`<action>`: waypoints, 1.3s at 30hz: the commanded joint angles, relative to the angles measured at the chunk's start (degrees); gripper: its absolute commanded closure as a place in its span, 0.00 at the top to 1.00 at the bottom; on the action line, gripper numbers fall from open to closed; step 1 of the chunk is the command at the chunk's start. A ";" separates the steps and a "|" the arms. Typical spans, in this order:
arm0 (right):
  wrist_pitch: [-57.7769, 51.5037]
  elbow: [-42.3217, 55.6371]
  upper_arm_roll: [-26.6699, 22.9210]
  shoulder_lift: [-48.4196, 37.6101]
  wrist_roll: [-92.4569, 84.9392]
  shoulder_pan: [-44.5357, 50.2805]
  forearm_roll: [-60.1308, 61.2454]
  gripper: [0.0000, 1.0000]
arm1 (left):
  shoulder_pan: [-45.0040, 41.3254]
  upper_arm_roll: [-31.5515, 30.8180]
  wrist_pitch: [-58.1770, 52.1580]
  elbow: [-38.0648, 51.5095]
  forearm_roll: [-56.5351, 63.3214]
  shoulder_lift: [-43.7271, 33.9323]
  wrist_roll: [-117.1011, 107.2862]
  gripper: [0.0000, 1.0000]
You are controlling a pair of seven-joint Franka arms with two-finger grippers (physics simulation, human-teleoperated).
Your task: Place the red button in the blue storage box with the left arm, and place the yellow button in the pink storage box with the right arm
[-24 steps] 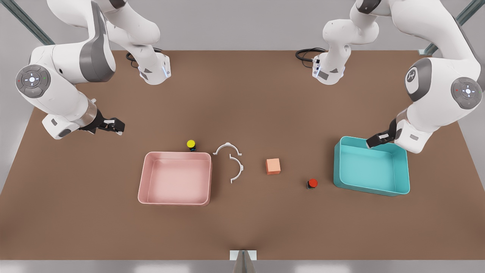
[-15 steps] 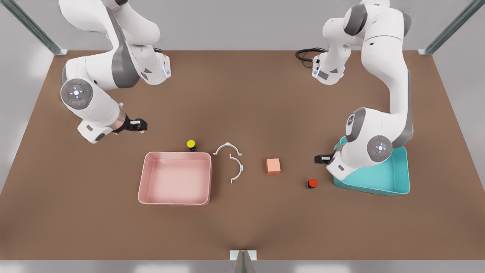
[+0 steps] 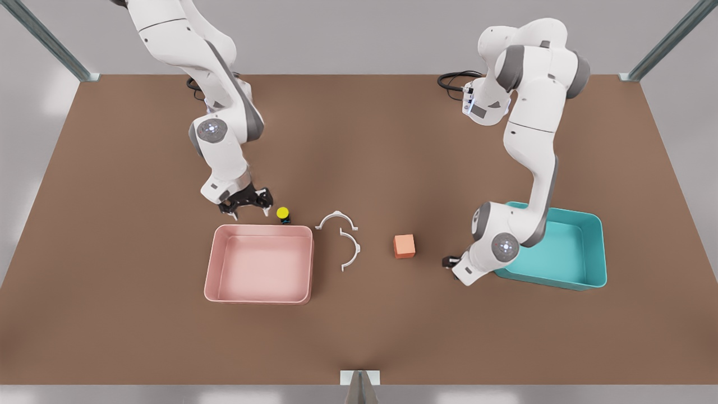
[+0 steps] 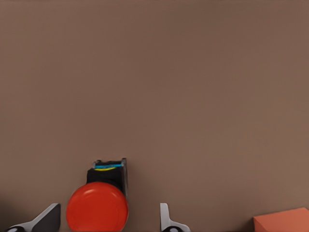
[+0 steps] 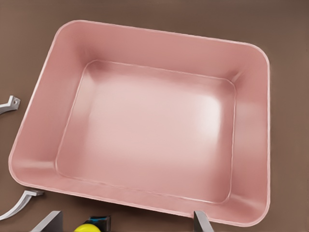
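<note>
The red button (image 4: 97,207) is hidden in the front view beneath the left arm's wrist, at the lower right of the frame just off the blue storage box (image 3: 589,275). That arm has swung in from over the box within the last second, so its left gripper (image 3: 452,261) now sits over the button's spot. At the frame's left centre, the right gripper (image 3: 245,206) has travelled in from the far left edge and hangs, fingers spread, just beside the yellow button (image 3: 282,212), which stands by the top rim of the pink storage box (image 3: 258,294). Both arms look placed for their grasps; neither button is lifted. A peach cube (image 3: 404,246) and two white curved brackets (image 3: 343,238) lie mid-table.

In the left wrist view, the red button sits at the bottom of the frame between two well-separated fingertips (image 4: 166,220), which hold nothing.

In the right wrist view, the fingertips (image 5: 200,221) stand wide apart at the bottom edge, with the yellow button between them nearer one side, not gripped.
</note>
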 commanded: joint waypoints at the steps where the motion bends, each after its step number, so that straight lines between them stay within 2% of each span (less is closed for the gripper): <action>1: 5.33 0.08 -2.01 -0.98 15.73 4.28 -1.81 1.00 | 0.00 0.02 4.94 0.06 0.16 1.34 3.62 1.00; 2: 4.28 -0.01 -2.01 -1.60 16.70 4.20 -3.92 1.00 | 0.00 0.02 4.94 0.32 0.34 1.34 3.89 0.98; 4: 2.69 -0.10 -2.01 -2.48 16.96 4.20 -4.63 1.00 | 0.00 0.02 4.85 0.41 2.09 1.25 3.80 0.69; 8: 0.58 -1.77 -2.10 -4.32 24.17 7.71 -4.63 1.00 | -0.09 0.02 4.76 0.49 2.45 0.55 3.62 0.57; 11: 0.58 -0.89 -5.26 -3.36 26.11 14.30 -4.72 1.00 | -0.09 0.02 4.76 0.49 2.45 0.46 3.62 0.47; 13: -2.66 5.43 -5.97 1.39 26.37 17.73 -5.59 1.00 | 0.09 0.02 3.88 0.49 2.80 -1.03 3.45 0.44; 16: -3.20 6.41 -5.53 3.15 34.19 18.78 -15.18 1.00 | 0.35 1.17 -6.91 0.49 4.03 -8.58 3.62 0.45; 18: -3.37 5.70 -5.18 2.27 34.19 18.70 -15.18 1.00 | 0.96 4.59 -13.77 0.49 4.03 -13.51 8.88 0.45; 25: -3.46 2.28 -5.44 2.44 39.03 17.82 -18.60 1.00 | 18.89 5.21 -22.13 -2.58 4.03 -20.46 44.84 0.46; 28: -6.18 2.71 -4.21 4.55 39.20 16.15 -21.59 1.00 | 19.69 5.39 -17.30 -8.38 4.03 -18.62 46.34 0.46; 32: -5.75 2.63 -2.89 4.38 42.10 16.24 -22.47 1.00 | 19.51 5.39 -10.53 -8.12 4.03 -12.03 46.34 0.48; 33: -5.66 2.71 -2.89 4.38 42.10 16.32 -22.47 1.00 | 19.51 5.39 -10.27 -8.03 4.03 -11.41 46.34 0.54; 34: -5.66 2.71 -2.89 4.47 42.10 16.32 -22.47 1.00 | 19.42 5.30 -10.27 -7.94 3.77 -10.79 45.99 1.00; 37: -4.87 2.89 -3.33 5.61 42.10 16.24 -22.56 1.00 | 18.81 5.21 -11.15 -7.59 3.68 -12.63 43.97 1.00; 39: -4.78 3.59 -3.33 7.80 42.10 16.24 -22.56 1.00 | 18.63 5.21 -12.81 -7.50 3.68 -20.71 42.04 1.00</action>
